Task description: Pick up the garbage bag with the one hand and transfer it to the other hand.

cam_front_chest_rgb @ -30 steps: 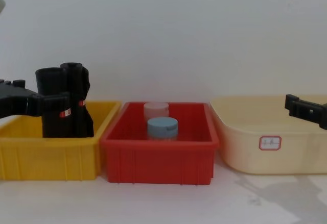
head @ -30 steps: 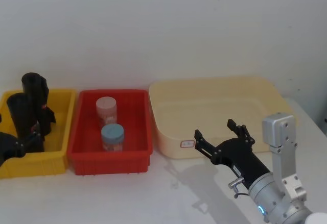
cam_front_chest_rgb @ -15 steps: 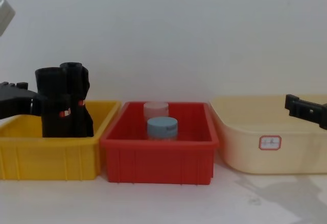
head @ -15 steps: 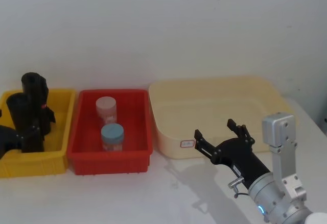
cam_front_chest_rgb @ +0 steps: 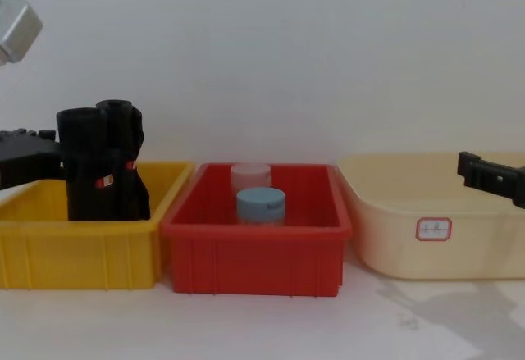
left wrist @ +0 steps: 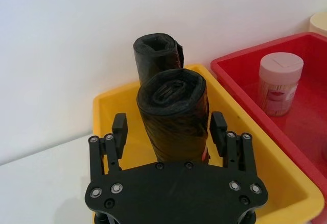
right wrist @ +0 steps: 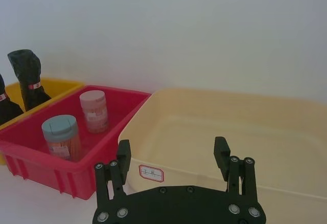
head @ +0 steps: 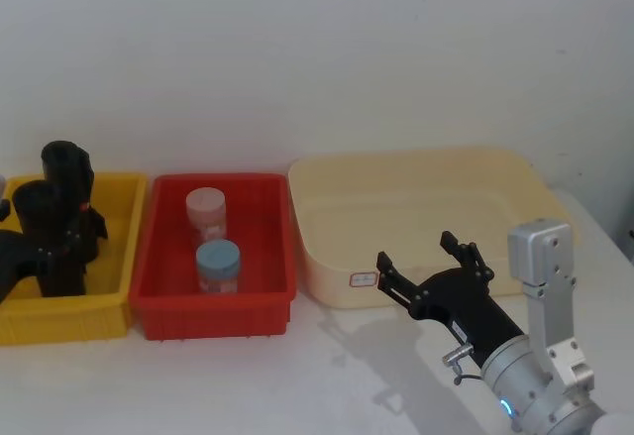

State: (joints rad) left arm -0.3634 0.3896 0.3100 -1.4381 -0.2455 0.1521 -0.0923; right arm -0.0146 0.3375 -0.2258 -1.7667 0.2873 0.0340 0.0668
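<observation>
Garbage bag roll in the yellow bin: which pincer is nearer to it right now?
Left. The left pincer is open around the garbage bag, a finger on either side. The right pincer hangs open far off, before the cream tub.

Bright, even, diffuse light in all views, from above; white wall (head: 297, 58) evenly lit. Shadows soft-edged: faint grey patch on the white worktop (head: 198, 385) beneath & just left of the right arm's black long-fingered gripper (head: 414, 249) in head view. Paler smear at worktop's front right in chest view, below the cream plastic tub (cam_front_chest_rgb: 426, 257). Thin dark line under the red plastic bin (head: 213, 308). Thick black roll of plastic bags (left wrist: 173, 112): wrinkle sheen on top & side in left wrist view, near-flat black w/ little detail in head & chest views. Red bin's floor glossy, w/ pale reflections. Small blue glow on right arm's ring (head: 507, 407).
</observation>
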